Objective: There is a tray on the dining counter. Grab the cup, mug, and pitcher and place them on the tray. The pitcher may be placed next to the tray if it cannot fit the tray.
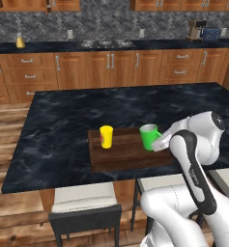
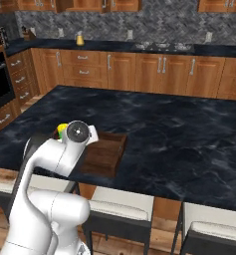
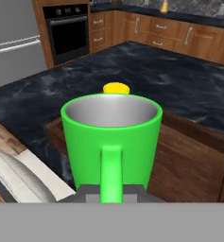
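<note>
The bright green mug (image 1: 149, 136) stands upright over the right part of the dark wooden tray (image 1: 121, 154), and my gripper (image 1: 160, 142) is shut on its loop handle (image 3: 111, 170). Whether the mug's base touches the tray I cannot tell. The yellow cup (image 1: 106, 136) stands on the tray's left part; in the hand view its rim (image 3: 116, 88) peeks over the mug (image 3: 111, 137). The tray lies near the front edge of the black marble dining counter (image 1: 63, 120). Far off, the amber pitcher (image 1: 20, 42) stands on the back counter. My arm hides most of the cup (image 2: 62, 128) in the right base view.
Padded stools (image 1: 84, 198) stand under the dining counter's near edge. The back counter carries a cooktop (image 1: 106, 43), a coffee machine (image 1: 197, 30) and a toaster (image 1: 211, 34). A wall oven (image 3: 68, 33) stands off to the left of the island.
</note>
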